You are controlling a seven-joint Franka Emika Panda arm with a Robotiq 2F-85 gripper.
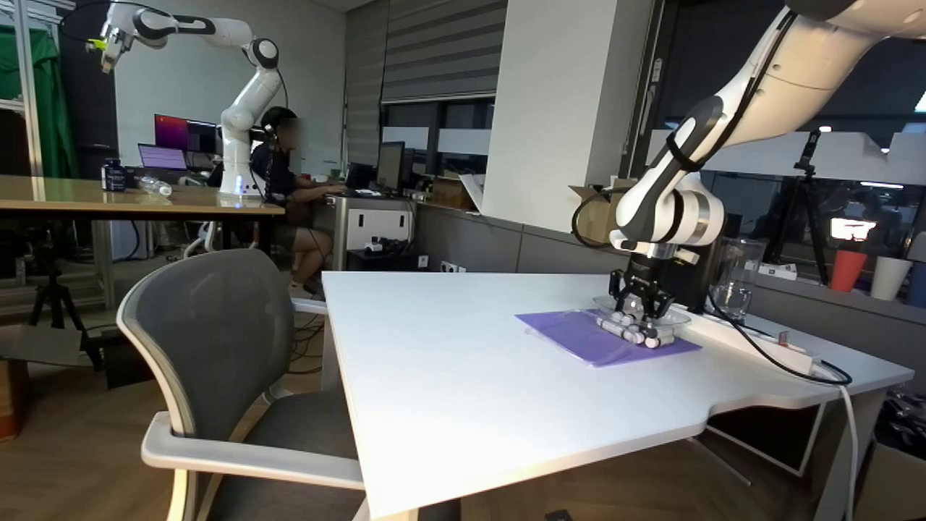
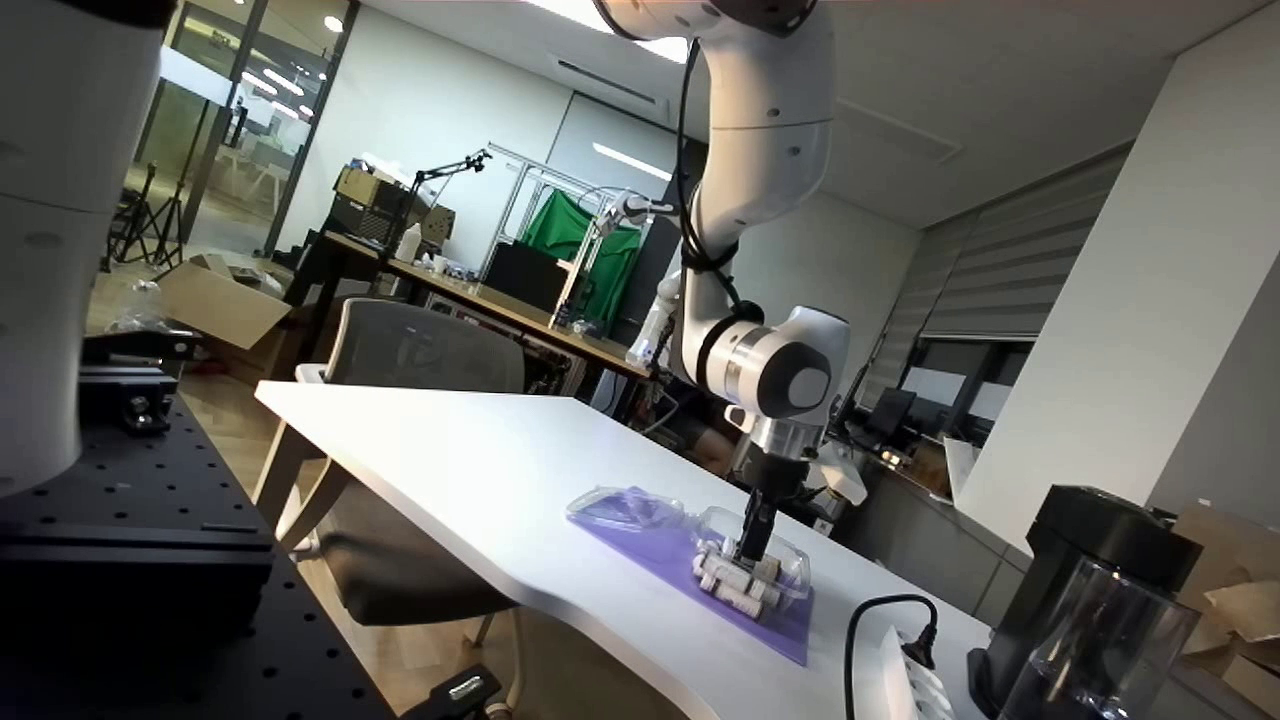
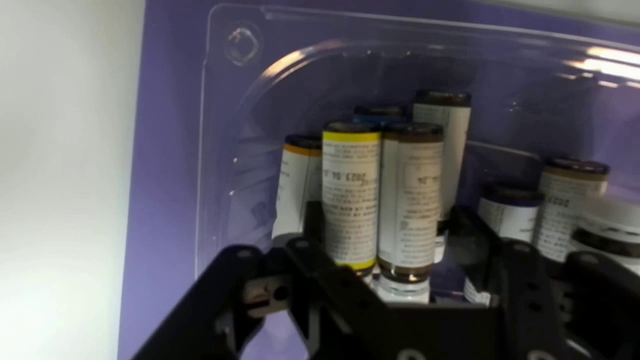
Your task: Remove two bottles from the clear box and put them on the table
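"Purple, wasn't it, the mat (image 3: 162, 150) under the clear box (image 3: 285, 65)? And what labels did the wrist view give you?"

"White ones, on bottles (image 3: 410, 200) lying inside the clear box. The yellow-banded bottle (image 3: 350, 200) showed '2023', and so did a bottle (image 3: 567, 207) farther along the clear box; the finer print was too blurred to read."

"Other colours?"

"In that same clear box, an orange-banded bottle (image 3: 295, 190) and a blue-banded bottle (image 3: 378, 119), both partly hidden."

"How did the gripper (image 3: 387, 225) stand?"

"Fingers (image 3: 472, 250) apart, down in the clear box, with the yellow-banded bottle and a brown-ended bottle (image 3: 410, 220) between them. Whether they pressed on either, I couldn't tell."

"And in an exterior view?"

"The clear box sat on the mat, on the white table (image 1: 448, 347), with the gripper down over it. A white power strip (image 1: 752, 339) lay near the clear box. The bottles' print was too small to tell."

"In an exterior view, a clear plastic piece (image 2: 622, 508) lay beside the clear box; a black appliance (image 2: 1110, 530) stood well apart."
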